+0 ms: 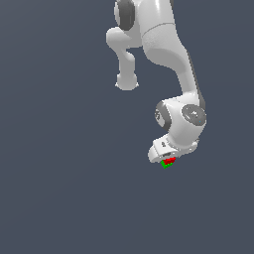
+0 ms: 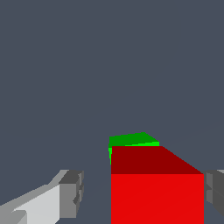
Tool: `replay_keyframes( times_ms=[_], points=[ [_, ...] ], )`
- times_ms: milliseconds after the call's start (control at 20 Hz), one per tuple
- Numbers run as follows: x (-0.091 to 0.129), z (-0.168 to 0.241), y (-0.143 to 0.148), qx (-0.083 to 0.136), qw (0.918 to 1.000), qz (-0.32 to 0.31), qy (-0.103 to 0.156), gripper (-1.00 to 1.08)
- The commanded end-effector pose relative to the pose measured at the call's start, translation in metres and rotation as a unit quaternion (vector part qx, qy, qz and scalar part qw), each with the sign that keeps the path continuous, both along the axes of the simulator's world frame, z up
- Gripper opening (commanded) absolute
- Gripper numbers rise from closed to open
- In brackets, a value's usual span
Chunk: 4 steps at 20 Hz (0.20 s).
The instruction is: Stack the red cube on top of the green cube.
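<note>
The red cube [image 1: 170, 160] sits on top of the green cube [image 1: 166, 165] under the arm, right of centre in the exterior view. In the wrist view the red cube [image 2: 157, 197] fills the space between my fingers, and a strip of the green cube [image 2: 131, 140] shows just beyond it. My gripper [image 1: 167, 158] stands around the red cube with its jaws apart. One finger [image 2: 70, 194] is clearly off the cube's side. The other finger [image 2: 215, 194] is right at the cube's opposite side. The gripper [image 2: 142, 194] is open.
The surface [image 1: 59, 188] is a plain dark grey plane with no other objects in view. The white arm [image 1: 168, 54] reaches down from the top of the exterior view.
</note>
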State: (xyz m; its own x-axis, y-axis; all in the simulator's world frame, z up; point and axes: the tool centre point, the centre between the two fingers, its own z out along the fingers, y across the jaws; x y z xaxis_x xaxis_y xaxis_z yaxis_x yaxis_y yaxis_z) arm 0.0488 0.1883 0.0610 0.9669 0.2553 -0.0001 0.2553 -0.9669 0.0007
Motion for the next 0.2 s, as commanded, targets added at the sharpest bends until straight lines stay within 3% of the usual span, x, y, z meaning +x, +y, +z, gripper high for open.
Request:
replay_keyframes(
  times_ms=[0,150],
  points=[
    [0.0001,0.0000,0.0001,0.000,1.0000,0.000,0.000,1.00],
    [0.0001,0.0000,0.0001,0.000,1.0000,0.000,0.000,1.00]
  ],
)
